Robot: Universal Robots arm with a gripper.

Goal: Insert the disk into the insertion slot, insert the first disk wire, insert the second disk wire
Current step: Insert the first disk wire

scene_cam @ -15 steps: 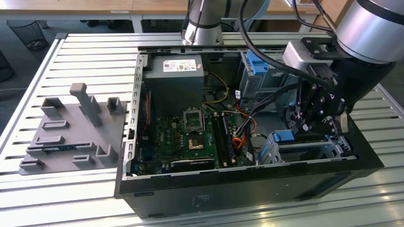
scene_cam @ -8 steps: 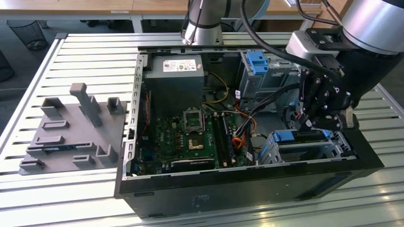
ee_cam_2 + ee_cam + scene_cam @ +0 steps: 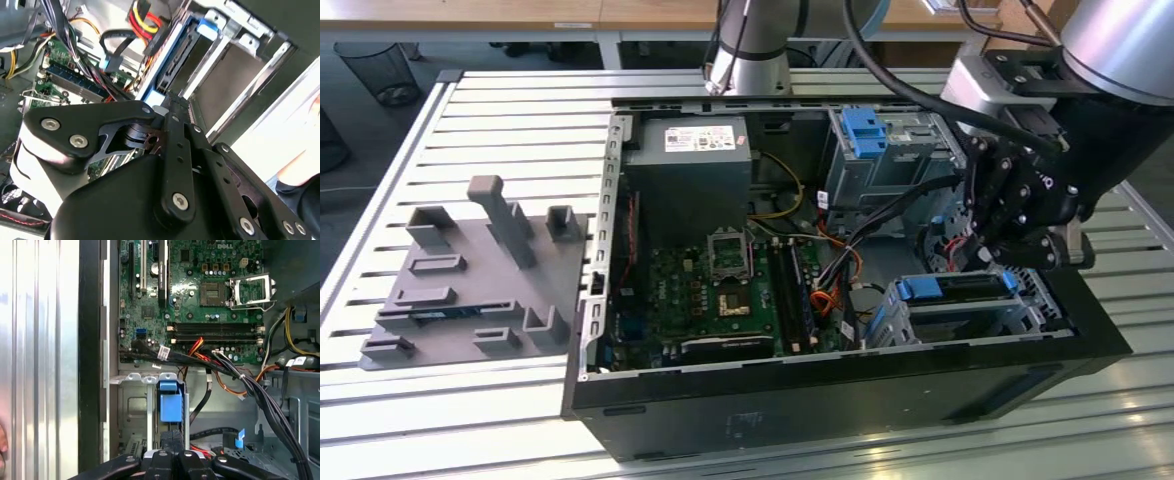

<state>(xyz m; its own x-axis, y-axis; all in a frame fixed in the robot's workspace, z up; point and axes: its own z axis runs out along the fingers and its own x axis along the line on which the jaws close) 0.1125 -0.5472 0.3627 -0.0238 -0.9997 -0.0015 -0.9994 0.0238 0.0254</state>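
In the insertion slot, the disk, just beyond the tightly narrowed pincer.

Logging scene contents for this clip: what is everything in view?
computer case: one, black, open, on the slatted table.
motherboard: one, green, inside the case.
power supply: one, grey, beside the motherboard.
disk: one, blue-framed, seated in the insertion slot.
tall drive cage: one, grey with blue latch, inside the case.
fixture tray: one, grey, exterior view's left.
waste basket: one, black mesh, on the floor.
gripper: one, black, just above the disk.
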